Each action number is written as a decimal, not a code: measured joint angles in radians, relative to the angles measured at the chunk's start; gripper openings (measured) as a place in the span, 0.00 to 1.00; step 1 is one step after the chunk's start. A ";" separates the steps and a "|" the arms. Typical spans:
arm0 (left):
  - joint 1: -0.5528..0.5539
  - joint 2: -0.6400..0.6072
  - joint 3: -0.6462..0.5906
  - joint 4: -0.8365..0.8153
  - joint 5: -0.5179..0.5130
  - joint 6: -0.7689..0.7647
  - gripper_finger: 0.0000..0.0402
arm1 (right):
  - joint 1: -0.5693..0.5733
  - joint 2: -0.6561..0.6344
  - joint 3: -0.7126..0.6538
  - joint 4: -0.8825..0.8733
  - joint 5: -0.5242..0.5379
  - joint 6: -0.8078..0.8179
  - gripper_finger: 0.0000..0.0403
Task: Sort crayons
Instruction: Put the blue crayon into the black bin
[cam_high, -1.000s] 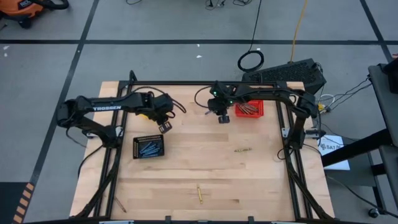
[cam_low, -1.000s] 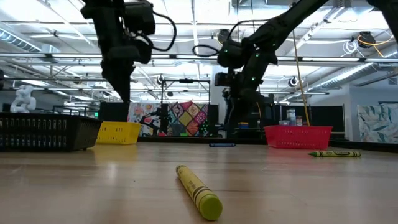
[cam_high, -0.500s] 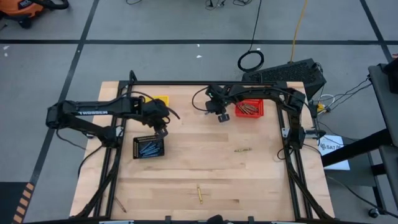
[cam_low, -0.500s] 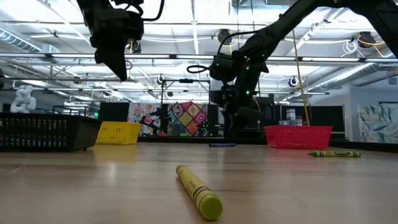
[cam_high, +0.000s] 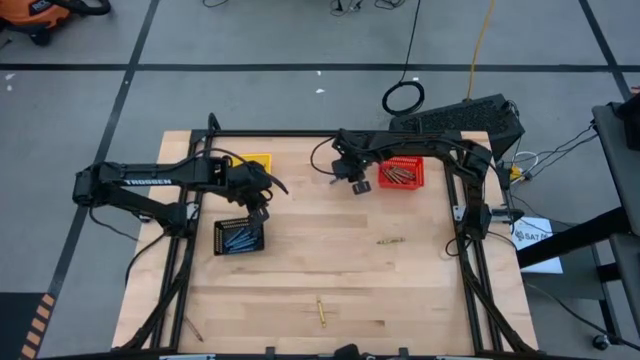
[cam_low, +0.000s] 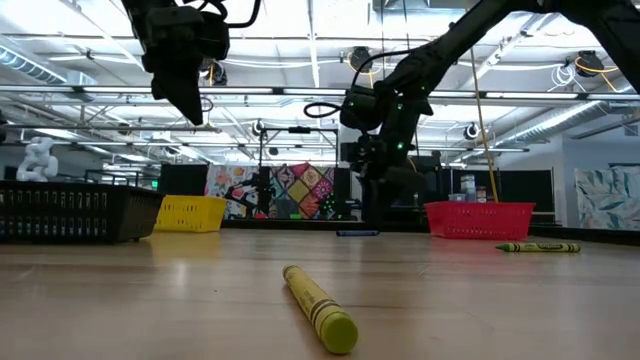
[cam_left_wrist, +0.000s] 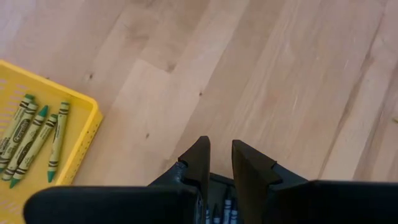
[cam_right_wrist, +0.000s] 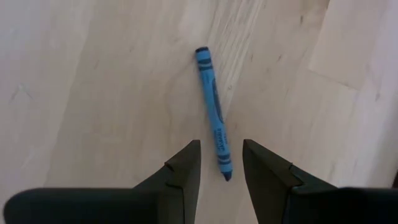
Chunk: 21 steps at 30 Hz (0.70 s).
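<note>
Right tool (cam_right_wrist: 221, 163), jaws apart and empty, hangs over blue crayon (cam_right_wrist: 212, 112); crayon's long axis runs between the jaws, across the closing direction.

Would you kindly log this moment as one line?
left gripper: open, empty, above black basket | right gripper: open over blue crayon

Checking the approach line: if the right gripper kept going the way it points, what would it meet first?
Probably the blue crayon, lying on the table in line with the open right gripper.
</note>
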<state>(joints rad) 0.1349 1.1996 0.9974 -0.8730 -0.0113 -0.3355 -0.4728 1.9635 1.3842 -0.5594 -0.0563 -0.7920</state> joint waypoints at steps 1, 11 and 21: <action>0.000 0.000 0.000 0.000 0.000 0.000 0.16 | 0.000 0.005 0.000 0.009 0.000 -0.001 0.27; 0.000 0.000 0.000 0.000 -0.003 0.000 0.16 | -0.007 0.076 0.004 0.015 -0.002 -0.001 0.26; 0.000 0.000 0.000 0.000 -0.005 0.001 0.16 | -0.012 0.079 0.003 -0.032 0.000 0.087 0.10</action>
<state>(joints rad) 0.1349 1.1999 0.9974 -0.8726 -0.0158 -0.3347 -0.4850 2.0422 1.3876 -0.5914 -0.0566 -0.7046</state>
